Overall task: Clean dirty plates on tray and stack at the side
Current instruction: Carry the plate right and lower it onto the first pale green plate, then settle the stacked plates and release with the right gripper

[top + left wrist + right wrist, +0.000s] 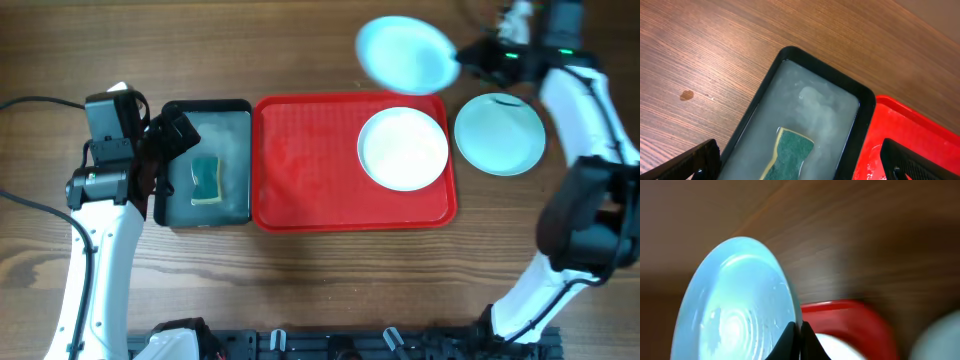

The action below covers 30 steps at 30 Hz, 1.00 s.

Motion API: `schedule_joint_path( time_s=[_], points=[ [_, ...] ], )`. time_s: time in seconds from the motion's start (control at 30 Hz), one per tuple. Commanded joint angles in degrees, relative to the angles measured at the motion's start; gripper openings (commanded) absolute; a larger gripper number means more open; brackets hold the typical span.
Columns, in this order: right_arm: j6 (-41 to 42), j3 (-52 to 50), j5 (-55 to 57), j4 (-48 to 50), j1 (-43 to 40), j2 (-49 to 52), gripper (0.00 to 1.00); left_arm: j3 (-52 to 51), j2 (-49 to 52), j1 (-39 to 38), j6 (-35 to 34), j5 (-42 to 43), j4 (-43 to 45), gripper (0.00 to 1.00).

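Overhead: R gripper gripping blue plate by rim, upper right of frame, just beyond red tray. On tray's right end, white plate lying flat; 2nd blue plate sitting on table beside it.
L wrist: L gripper hanging wide open, empty, over black tray w/ sponge.
R wrist: jaws pinching plate edge.

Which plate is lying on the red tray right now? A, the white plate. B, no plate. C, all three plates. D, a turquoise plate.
A: the white plate lies on the red tray; one turquoise plate rests on the table beside it, the second turquoise plate is pinched in the right fingers.
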Motion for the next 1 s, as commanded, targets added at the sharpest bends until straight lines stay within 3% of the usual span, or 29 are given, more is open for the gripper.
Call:
schedule_joint_path(
  time_s=[0.0,0.13,0.33,0.37,0.43,0.5,0.67,0.8,0.97],
  points=[
    [-2.03,0.68,6.51,-7.87,-8.37,0.26,0.04,0.63,0.07,0.15,-0.55,0.24,0.02,1.00],
    [-9.90,0.68,19.65,-20.11,-15.80,0.26,0.04,0.63,0.07,0.15,-0.55,0.24,0.02,1.00],
    [-11.56,0.68,28.39,-24.68,-16.55,0.26,0.04,0.63,0.07,0.15,-0.55,0.24,0.02,1.00],
    [-11.54,0.68,28.30,-23.69,-16.50,0.26,0.13,0.63,0.07,0.15,-0.55,0.24,0.02,1.00],
    [-11.56,0.68,28.33,-21.94,-16.22,0.26,0.56,0.63,0.07,0.15,-0.55,0.24,0.02,1.00],
    [-11.63,0.68,28.35,-19.23,-15.72,0.26,0.77,0.63,0.07,0.15,-0.55,0.24,0.02,1.00],
    [-12.17,0.70,29.46,-9.90,-14.71,0.28,0.78,0.63,0.07,0.15,-0.55,0.24,0.02,1.00],
    [-11.23,0.59,29.68,-1.86,-12.57,0.70,0.69,0.63,0.07,0.15,-0.55,0.24,0.02,1.00],
    [-7.82,0.59,35.41,3.45,-10.08,6.32,0.66,0.63,0.07,0.15,-0.55,0.24,0.02,1.00]
  ],
)
